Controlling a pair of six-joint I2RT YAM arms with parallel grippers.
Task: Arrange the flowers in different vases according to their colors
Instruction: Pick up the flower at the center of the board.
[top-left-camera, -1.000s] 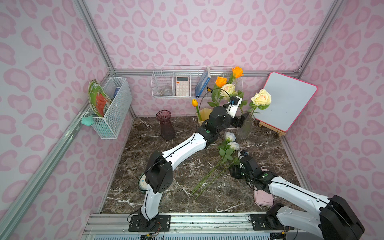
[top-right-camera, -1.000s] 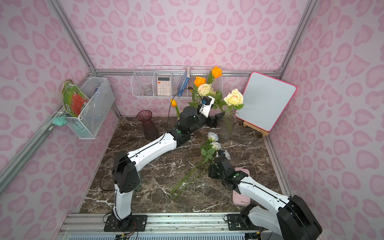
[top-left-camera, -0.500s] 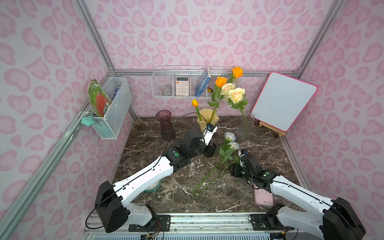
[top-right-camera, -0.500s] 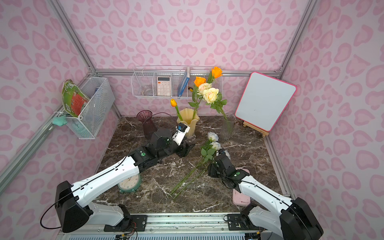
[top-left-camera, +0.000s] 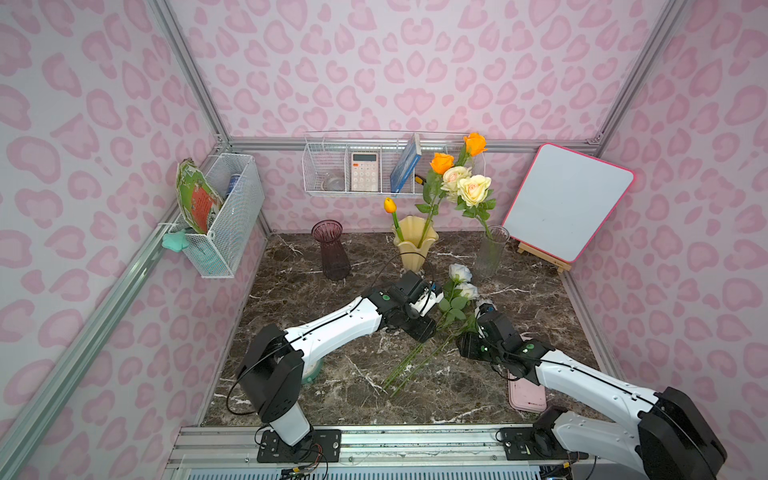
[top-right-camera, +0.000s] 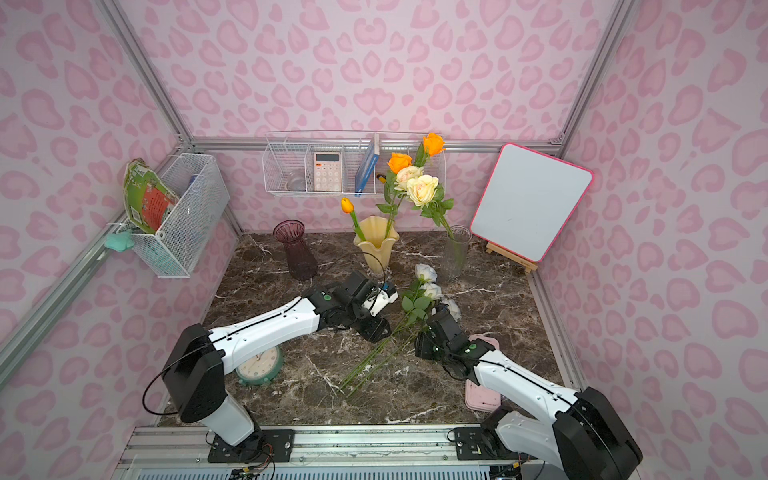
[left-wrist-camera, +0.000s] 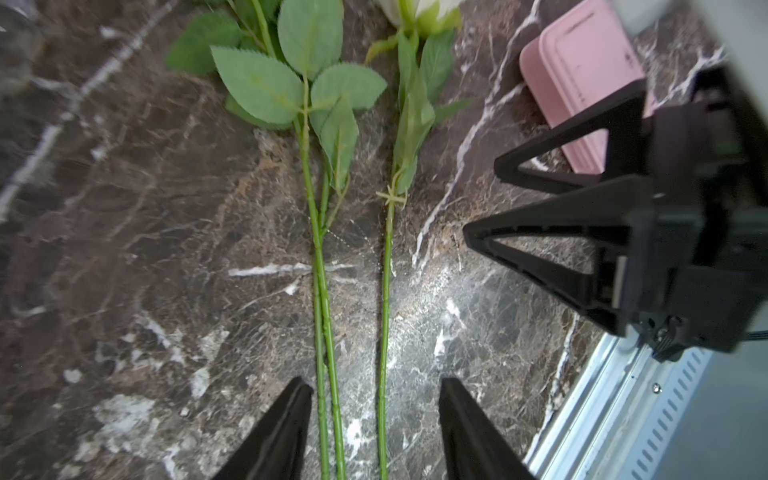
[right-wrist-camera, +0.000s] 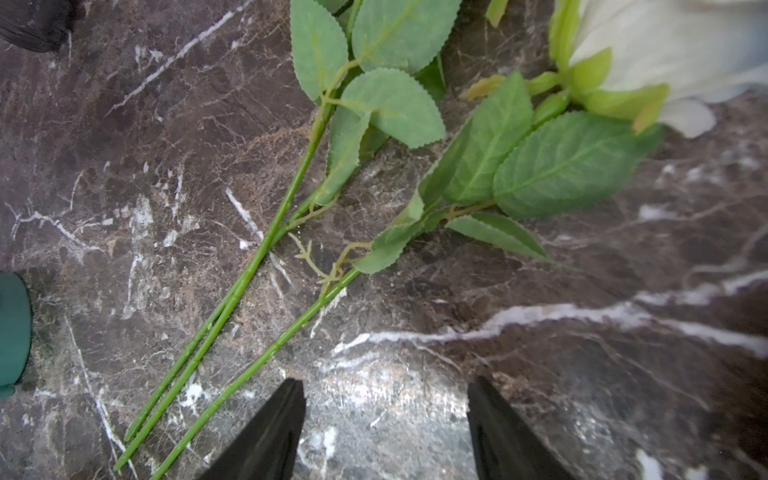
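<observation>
**A:** Where were the white roses (top-left-camera: 459, 272)?

**B:** All three lay flat on the marble table (top-left-camera: 291, 291). Their heads pointed toward the back, just in front of the clear vase (top-left-camera: 490, 253). Their stems (left-wrist-camera: 320, 291) ran nearly side by side toward the front edge.

**A:** And the claws?

**B:** The left claw (left-wrist-camera: 376, 384) hung low over those stems with its jaws apart and all three stems in the gap. Two ran just beside one fingertip and the third about midway. I saw no pinch on them. The right claw (right-wrist-camera: 385, 382) sat just beside it, also spread. It had only marble between its tips, and the stems passed off to one side.

**A:** What about the other flowers?

**B:** The orange tulip bud (top-left-camera: 389, 205) and the orange roses (top-left-camera: 441, 162) stood upright in the yellow vase (top-left-camera: 413, 253), in the middle of the back row. I could make out two cream-yellow roses (top-left-camera: 473, 189). One stem ran down into the clear vase. I couldn't trace the other.

**A:** And the purple vase (top-left-camera: 332, 253)?

**B:** It stood upright at the left end of the row, well apart from the roses.

**A:** Anything else nearby?

**B:** A pink case (top-left-camera: 525, 395) lay under the right arm and a green clock (top-right-camera: 257, 368) under the left. A whiteboard (top-left-camera: 567, 199) leaned in the back right corner.
</observation>
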